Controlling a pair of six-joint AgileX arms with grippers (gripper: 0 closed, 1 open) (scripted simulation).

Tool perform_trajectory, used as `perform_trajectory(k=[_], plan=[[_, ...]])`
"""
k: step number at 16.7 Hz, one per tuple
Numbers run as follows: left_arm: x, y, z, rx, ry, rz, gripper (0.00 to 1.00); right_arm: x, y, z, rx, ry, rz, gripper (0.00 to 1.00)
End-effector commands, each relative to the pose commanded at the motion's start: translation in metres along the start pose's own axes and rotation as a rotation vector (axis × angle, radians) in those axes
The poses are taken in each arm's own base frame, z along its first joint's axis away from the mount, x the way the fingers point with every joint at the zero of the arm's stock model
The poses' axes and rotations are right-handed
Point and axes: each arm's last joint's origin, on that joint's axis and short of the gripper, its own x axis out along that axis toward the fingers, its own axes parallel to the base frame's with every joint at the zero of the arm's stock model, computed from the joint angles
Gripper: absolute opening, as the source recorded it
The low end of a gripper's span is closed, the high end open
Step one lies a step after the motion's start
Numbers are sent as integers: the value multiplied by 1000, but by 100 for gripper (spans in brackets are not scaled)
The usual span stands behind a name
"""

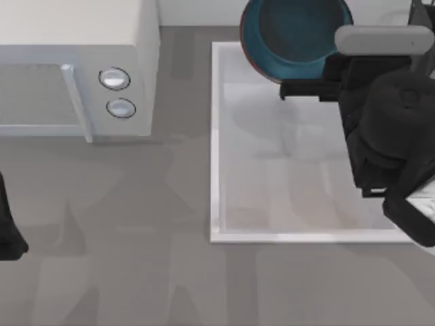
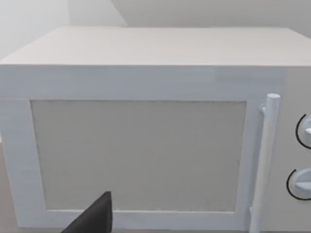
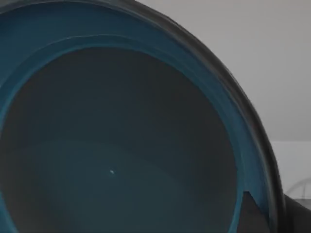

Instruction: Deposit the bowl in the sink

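Bowl [image 1: 293,37] over the sink's [image 1: 215,149] far rim, right gripper [image 1: 307,88] clamped on its edge, sink basin bare, left gripper's [image 2: 92,218] state untellable, facing microwave [image 1: 81,75].

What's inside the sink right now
The sink basin's visible floor shows only shadows. The bowl overlaps the sink's far rim at the right gripper. The right arm covers the basin's right side, so that part cannot be checked.

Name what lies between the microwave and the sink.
Only bare grey table lies between the microwave and the sink, seen in the top view.
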Motion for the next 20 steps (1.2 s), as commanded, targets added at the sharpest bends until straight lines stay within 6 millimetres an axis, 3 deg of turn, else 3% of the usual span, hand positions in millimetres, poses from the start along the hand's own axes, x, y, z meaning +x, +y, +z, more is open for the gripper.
perform_trajectory(k=[6,11,16,20], plan=[[0,0,0,0,0,0,100,4,1,-9,-3,4,-5,0],[0,0,0,0,0,0,100,12,11,-67,-1,4,-1,0],[0,0,0,0,0,0,100,5,5,-129,10,-11,1,0],[0,0,0,0,0,0,100,0,0,-150,0,0,0,0]])
